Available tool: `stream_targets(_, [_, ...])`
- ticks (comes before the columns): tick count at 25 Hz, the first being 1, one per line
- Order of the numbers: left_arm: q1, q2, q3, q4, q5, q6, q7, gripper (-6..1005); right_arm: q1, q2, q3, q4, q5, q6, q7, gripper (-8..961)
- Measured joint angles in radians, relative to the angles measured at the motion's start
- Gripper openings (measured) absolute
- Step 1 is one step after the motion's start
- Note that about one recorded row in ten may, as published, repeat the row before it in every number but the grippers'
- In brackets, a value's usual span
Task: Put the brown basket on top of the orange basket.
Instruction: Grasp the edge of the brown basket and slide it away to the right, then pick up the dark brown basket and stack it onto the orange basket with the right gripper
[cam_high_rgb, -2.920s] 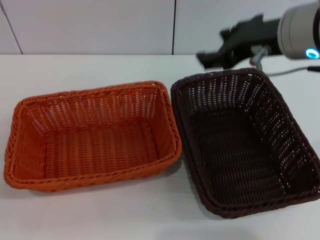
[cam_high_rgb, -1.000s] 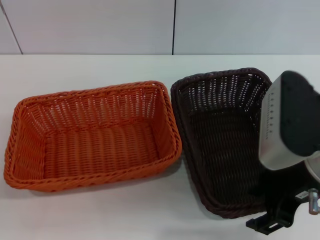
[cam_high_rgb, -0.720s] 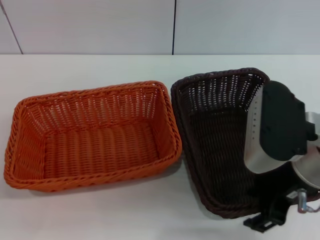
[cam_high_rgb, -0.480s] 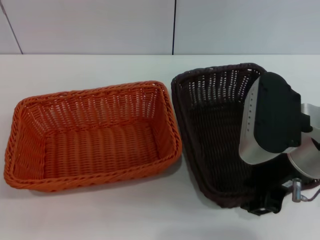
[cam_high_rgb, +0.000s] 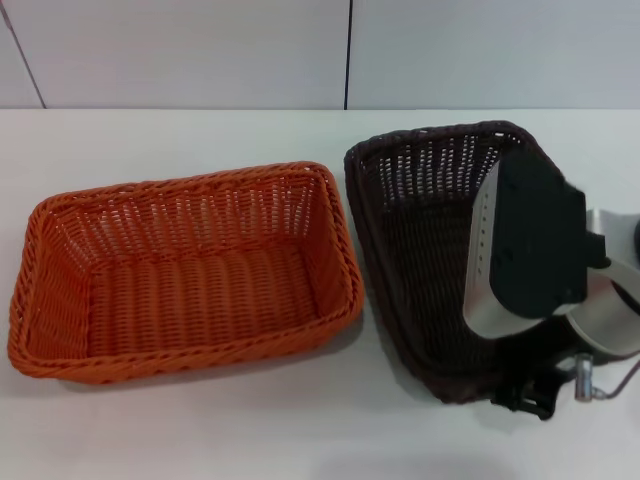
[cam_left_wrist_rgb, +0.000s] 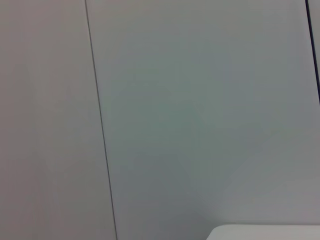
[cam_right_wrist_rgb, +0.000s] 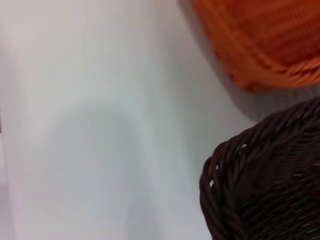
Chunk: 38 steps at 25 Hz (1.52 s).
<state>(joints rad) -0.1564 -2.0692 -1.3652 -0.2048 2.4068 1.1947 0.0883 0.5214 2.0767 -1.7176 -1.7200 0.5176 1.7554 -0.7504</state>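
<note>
White tabletop (cam_high_rgb: 200, 130): lying flat and filling the lower part of the head view, showing again in the right wrist view (cam_right_wrist_rgb: 90, 125) as a plain pale surface. Pale wall (cam_high_rgb: 180, 50): standing behind the table's far edge, carrying thin dark vertical seams (cam_high_rgb: 349, 50); the left wrist view is showing a similar panelled wall (cam_left_wrist_rgb: 200, 100) and seam (cam_left_wrist_rgb: 100, 125).
</note>
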Motion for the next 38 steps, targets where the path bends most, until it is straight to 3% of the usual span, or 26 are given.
stream_targets(10, [-0.003, 0.000, -0.010, 0.010, 0.000, -0.001, -0.001, 788, 0.014, 0.000, 0.006, -0.141, -0.080, -0.073, 0.110, 158])
stream_targets(18, [-0.002, 0.000, -0.025, 0.000, 0.000, 0.002, -0.004, 788, 0.040, 0.000, -0.007, -0.258, -0.146, -0.080, 0.145, 153])
stream_targets(23, [-0.008, -0.001, -0.028, -0.002, -0.001, -0.001, -0.008, 788, 0.053, 0.000, -0.029, -0.312, -0.191, -0.155, 0.136, 153])
stream_targets(31, [-0.013, -0.001, -0.028, -0.002, -0.002, 0.000, -0.046, 788, 0.051, -0.001, -0.146, -0.316, -0.240, -0.299, -0.126, 153])
stream_targets(34, [-0.010, -0.002, -0.028, -0.003, -0.002, 0.005, -0.055, 788, -0.003, 0.000, -0.185, -0.332, -0.254, -0.380, -0.353, 153])
stream_targets(38, [-0.009, -0.005, -0.028, -0.003, -0.002, 0.000, -0.056, 788, -0.037, 0.002, -0.216, -0.333, -0.285, -0.447, -0.463, 153])
